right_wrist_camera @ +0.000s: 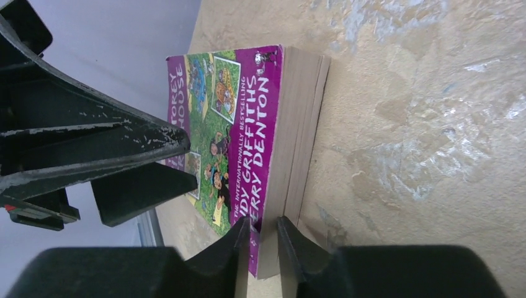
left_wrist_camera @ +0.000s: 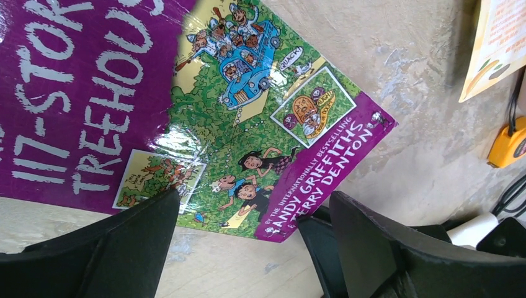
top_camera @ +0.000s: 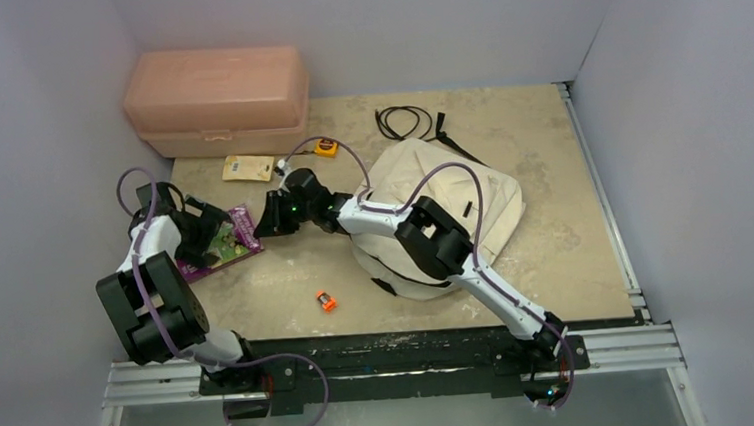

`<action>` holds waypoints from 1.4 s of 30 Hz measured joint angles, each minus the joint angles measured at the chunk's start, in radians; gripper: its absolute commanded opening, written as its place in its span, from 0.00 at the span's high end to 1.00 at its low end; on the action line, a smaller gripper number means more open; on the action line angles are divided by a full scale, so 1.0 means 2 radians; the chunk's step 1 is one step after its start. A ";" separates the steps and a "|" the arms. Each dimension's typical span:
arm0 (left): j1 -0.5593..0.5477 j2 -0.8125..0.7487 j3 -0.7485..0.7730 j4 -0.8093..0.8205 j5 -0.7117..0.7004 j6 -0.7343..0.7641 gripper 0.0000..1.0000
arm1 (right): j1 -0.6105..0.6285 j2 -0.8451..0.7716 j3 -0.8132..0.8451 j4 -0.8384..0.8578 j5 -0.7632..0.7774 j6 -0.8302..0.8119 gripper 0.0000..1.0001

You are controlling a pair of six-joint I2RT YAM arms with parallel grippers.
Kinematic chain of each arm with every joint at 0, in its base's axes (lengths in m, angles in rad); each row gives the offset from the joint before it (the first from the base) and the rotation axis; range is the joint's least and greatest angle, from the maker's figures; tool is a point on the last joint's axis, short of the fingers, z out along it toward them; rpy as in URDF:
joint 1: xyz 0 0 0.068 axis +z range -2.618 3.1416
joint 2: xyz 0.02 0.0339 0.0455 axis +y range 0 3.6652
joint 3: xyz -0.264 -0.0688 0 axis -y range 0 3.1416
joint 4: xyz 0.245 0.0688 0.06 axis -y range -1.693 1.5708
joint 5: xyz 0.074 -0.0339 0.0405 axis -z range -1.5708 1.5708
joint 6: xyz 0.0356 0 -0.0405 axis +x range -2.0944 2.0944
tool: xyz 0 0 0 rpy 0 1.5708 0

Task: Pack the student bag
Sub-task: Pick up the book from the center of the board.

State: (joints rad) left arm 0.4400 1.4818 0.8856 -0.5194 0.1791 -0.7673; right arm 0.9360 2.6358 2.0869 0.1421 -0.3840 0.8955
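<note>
The student bag [top_camera: 473, 206], a cream backpack, lies flat at centre right under my right arm. A purple paperback book [top_camera: 223, 244] lies left of it on the table. My right gripper [right_wrist_camera: 263, 225] is shut on the book's near corner [right_wrist_camera: 248, 124]: one finger presses the cover and the other sits against the page block. My left gripper [left_wrist_camera: 254, 202] hovers low over the book's [left_wrist_camera: 248, 112] lower edge from the left side, open, with nothing between its fingers. In the top view the right gripper [top_camera: 267, 219] and the left gripper [top_camera: 199, 235] flank the book.
A pink plastic box [top_camera: 217, 99] stands at the back left. A yellow card [top_camera: 248, 167], a yellow tape measure [top_camera: 325, 147] and a black cable [top_camera: 407, 123] lie behind the book and the bag. A small orange object [top_camera: 326, 300] lies near the front edge.
</note>
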 measured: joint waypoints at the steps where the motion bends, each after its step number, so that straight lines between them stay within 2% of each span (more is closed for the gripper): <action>1: -0.001 0.004 0.000 -0.001 0.000 -0.002 0.08 | 0.001 0.000 0.002 0.000 0.000 0.000 0.87; 6: -0.001 0.008 0.001 -0.001 0.003 -0.008 0.09 | 0.001 -0.002 -0.005 0.003 0.000 -0.001 0.88; 11: -0.002 0.010 -0.002 0.002 0.023 -0.013 0.10 | 0.006 -0.036 -0.074 0.043 0.002 0.005 0.99; 14: -0.013 0.006 -0.009 0.008 0.032 -0.014 0.10 | 0.010 -0.060 -0.113 0.055 -0.001 0.005 1.00; 20: -0.069 -0.012 -0.035 0.033 0.062 -0.024 0.09 | 0.017 -0.123 -0.208 0.064 -0.020 0.003 0.95; 24: -0.135 -0.043 -0.065 0.047 0.070 -0.041 0.10 | 0.027 -0.188 -0.294 0.075 -0.038 0.001 0.92; 28: -0.193 -0.071 -0.087 0.041 0.073 -0.055 0.10 | 0.035 -0.254 -0.377 0.080 -0.046 -0.004 0.84; 32: -0.216 -0.103 -0.099 0.002 0.068 -0.050 0.05 | 0.032 -0.299 -0.414 0.062 -0.049 -0.023 0.61; 34: -0.216 -0.138 -0.099 -0.035 0.050 -0.038 0.01 | 0.021 -0.320 -0.426 0.052 -0.050 -0.033 0.54; 38: -0.209 -0.240 -0.085 -0.094 0.006 -0.019 0.00 | -0.024 -0.339 -0.424 0.045 -0.051 -0.052 0.48; 42: -0.158 -0.299 -0.076 -0.111 -0.010 -0.021 0.00 | -0.063 -0.307 -0.369 0.022 -0.050 -0.070 0.38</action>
State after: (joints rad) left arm 0.1242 0.8848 0.7338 -0.7410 0.1585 -0.8101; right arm 0.8097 2.0209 1.3483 0.1867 -0.4843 0.7563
